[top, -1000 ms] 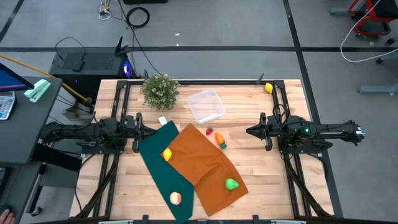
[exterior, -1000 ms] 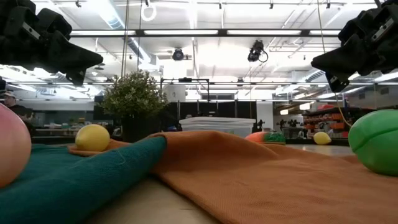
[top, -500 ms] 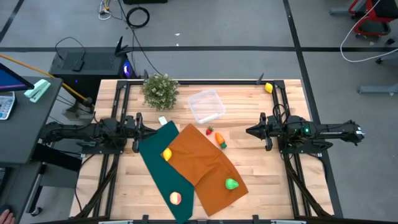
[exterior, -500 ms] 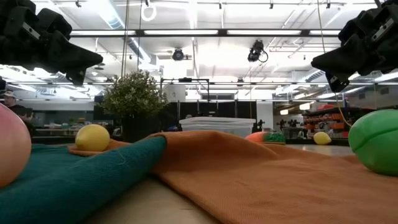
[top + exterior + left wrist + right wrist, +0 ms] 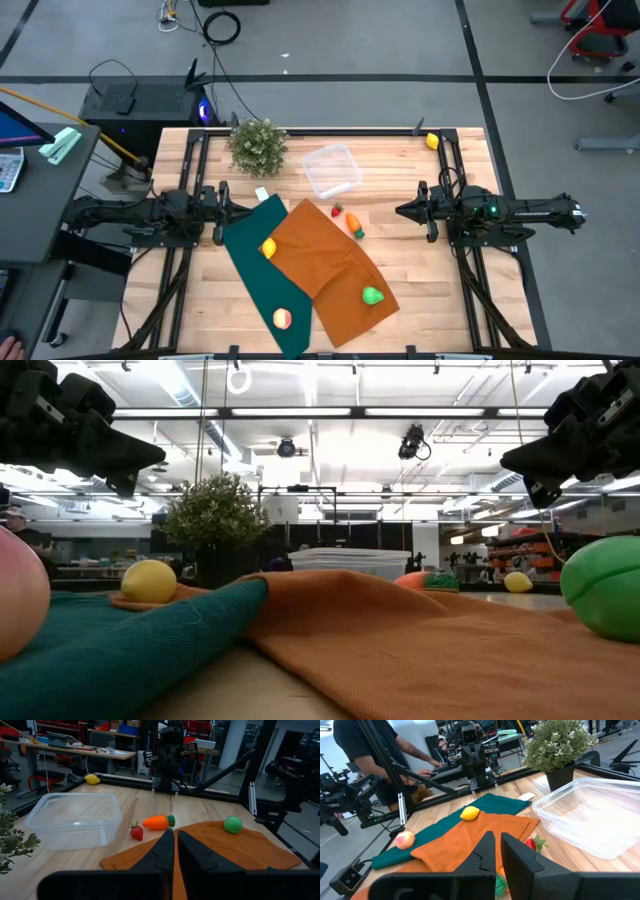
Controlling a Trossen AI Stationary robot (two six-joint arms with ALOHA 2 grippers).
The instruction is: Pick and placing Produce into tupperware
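A: Produce (image 5: 355, 225) is seen scattered on the cloths (image 5: 330, 265) mid-bench; the tupperware (image 5: 332, 170) sits empty near the far edge.

B: Nothing is held: the left gripper (image 5: 227, 208) and right gripper (image 5: 403, 211) are parked at the sides, jaws closed. Picking seems not begun; jaws must be opened first.

Grey concrete floor (image 5: 380, 40) all around the pale wooden worktop (image 5: 400, 170), dark seams crossing it. A black cable coil (image 5: 221, 27) lies on the floor beyond. A dark desk (image 5: 40, 200) stands at one side. Overhead, long strip lights (image 5: 300, 412) glow across the ceiling. A person (image 5: 365, 750) in a dark shirt leans at a bench.
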